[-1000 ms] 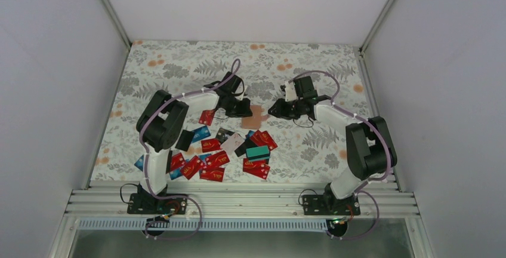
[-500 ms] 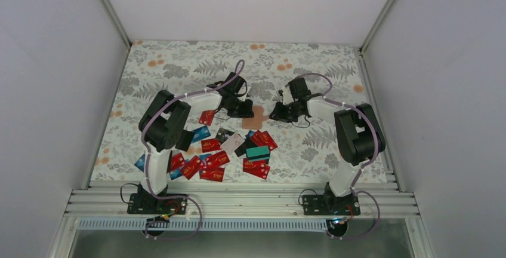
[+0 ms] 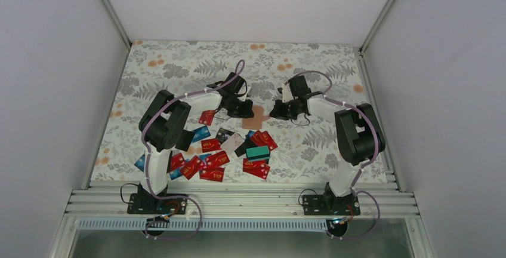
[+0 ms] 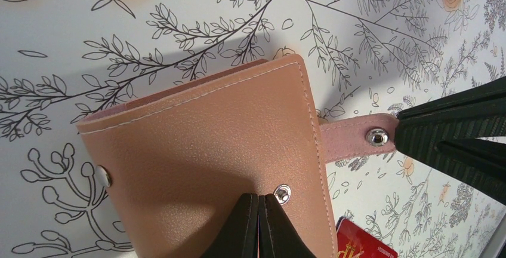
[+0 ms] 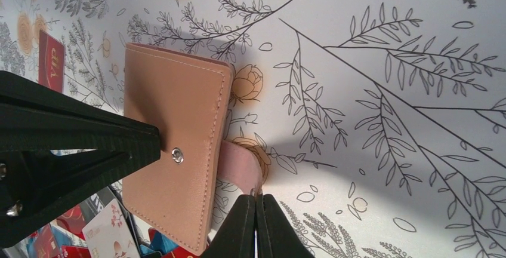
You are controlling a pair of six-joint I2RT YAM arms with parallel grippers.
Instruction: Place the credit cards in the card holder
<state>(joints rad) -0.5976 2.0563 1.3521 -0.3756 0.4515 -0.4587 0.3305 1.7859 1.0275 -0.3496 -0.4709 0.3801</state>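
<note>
1. Cloth with a leaf-and-flower print [image 3: 179, 67] covers the table. Nothing on it blocks the far middle, so there is room to swing a flap open.
2. Red, blue, black and teal credit cards [image 3: 215, 159] lie scattered near the arm bases, right up to the holder's near edge. One red card [image 4: 364, 243] sits just beside the holder; the opening cover should not sweep it away.
3. Tan card holder [image 4: 203, 162] lies flat and folded shut between the two arms, at the centre of the table.
4. Left gripper [image 4: 258, 210] has its fingers together, tips on the cover beside the stud. Whether they pinch any leather cannot be told. Its job looks like anchoring: press straight down and do not slide.
5. Right gripper [image 5: 256, 207] is clamped on the end of the pink closure strap [image 5: 241, 168], which sticks out sideways, unsnapped.
6. Snap stud [image 4: 282, 193] on the cover is bare, so the clasp is already free. The likely next move is to lift the strap up and over in an arc. A sideways tug would drag the whole holder from under the left fingertips.
</note>
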